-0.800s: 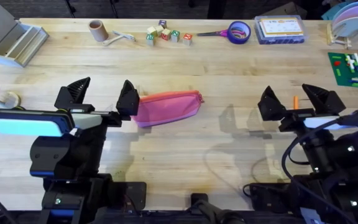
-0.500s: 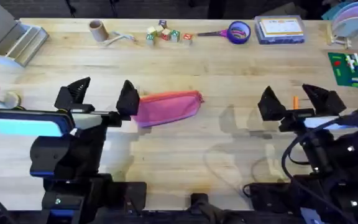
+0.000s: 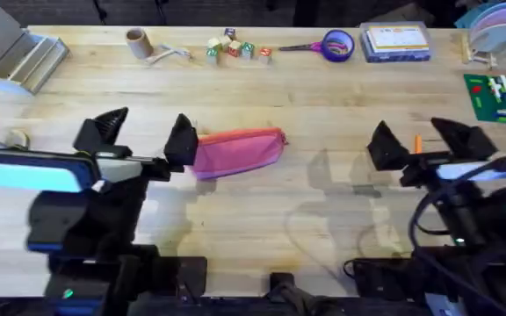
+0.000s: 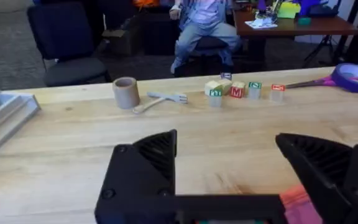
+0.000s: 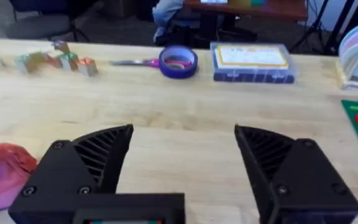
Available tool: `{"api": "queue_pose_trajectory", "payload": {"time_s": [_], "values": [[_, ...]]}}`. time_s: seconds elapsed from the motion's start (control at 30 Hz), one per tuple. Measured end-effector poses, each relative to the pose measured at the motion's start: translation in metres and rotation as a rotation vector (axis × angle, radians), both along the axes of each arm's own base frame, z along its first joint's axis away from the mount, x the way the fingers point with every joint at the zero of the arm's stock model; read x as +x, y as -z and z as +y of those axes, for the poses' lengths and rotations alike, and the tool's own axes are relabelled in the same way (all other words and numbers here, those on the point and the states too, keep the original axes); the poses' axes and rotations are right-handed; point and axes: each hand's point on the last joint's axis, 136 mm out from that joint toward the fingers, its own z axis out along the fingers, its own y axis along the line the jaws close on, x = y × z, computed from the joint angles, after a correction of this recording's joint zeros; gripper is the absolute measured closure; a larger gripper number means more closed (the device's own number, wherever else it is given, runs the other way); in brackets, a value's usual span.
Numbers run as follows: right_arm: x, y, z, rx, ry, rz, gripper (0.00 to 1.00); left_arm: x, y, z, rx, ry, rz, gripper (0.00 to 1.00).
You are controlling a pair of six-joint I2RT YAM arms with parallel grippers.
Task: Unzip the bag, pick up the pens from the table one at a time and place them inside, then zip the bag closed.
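**Both arms well above the counter, fingers spread, pink pouch beside the left one**

Left gripper (image 3: 143, 140) reaching forward from the lower-left base, held level well above the light wooden butcher-block counter (image 3: 323, 96), black fingers (image 3: 181, 140) spread wide. Seen in the overhead view at about 9 o'clock from the middle of the counter. Right-hand finger, as seen from above, right against the left end of the elongated pink fabric pencil pouch (image 3: 240, 150); not touching it. Nothing pinched. Same gripper (image 4: 241, 180) in the left wrist view, with a corner of the pouch (image 4: 297, 202) showing by one finger.

Pouch lying flat near the centre of the counter, long side running 9 to 3 o'clock, slightly tilted.

Right gripper (image 3: 420, 145) reaching forward from the lower-right base at about 3 o'clock, likewise level and well above the counter, fingers (image 3: 383, 147) spread wide with nothing between the pads. Thin orange stick pen (image 3: 417, 143) lying on the counter in the gap between those fingers, as seen from above. Right gripper (image 5: 182, 168) well apart from the pouch (image 5: 5, 171), which shows off to one side in the right wrist view.

Along the 12 o'clock edge: wooden letter blocks (image 3: 235, 48), purple-handled scissors (image 3: 301, 46), roll of purple tape (image 3: 337, 44), clear plastic box (image 3: 395, 41).
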Motion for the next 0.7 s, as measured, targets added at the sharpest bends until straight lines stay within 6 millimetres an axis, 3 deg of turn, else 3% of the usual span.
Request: {"api": "queue_pose_trajectory", "payload": {"time_s": [0.37, 0.4, 0.7], "values": [[-0.006, -0.100, 0.001, -0.001, -0.004, 0.077, 0.005, -0.020, -0.084, -0.002, 0.029, 0.011, 0.046, 0.008], [-0.004, -0.122, 0.001, 0.000, -0.007, 0.135, 0.004, -0.018, -0.101, -0.002, 0.030, 0.012, 0.086, 0.008], [0.008, -0.156, 0.011, 0.016, -0.063, 0.278, 0.004, -0.006, -0.144, -0.003, 0.091, 0.030, 0.184, 0.008]]}}
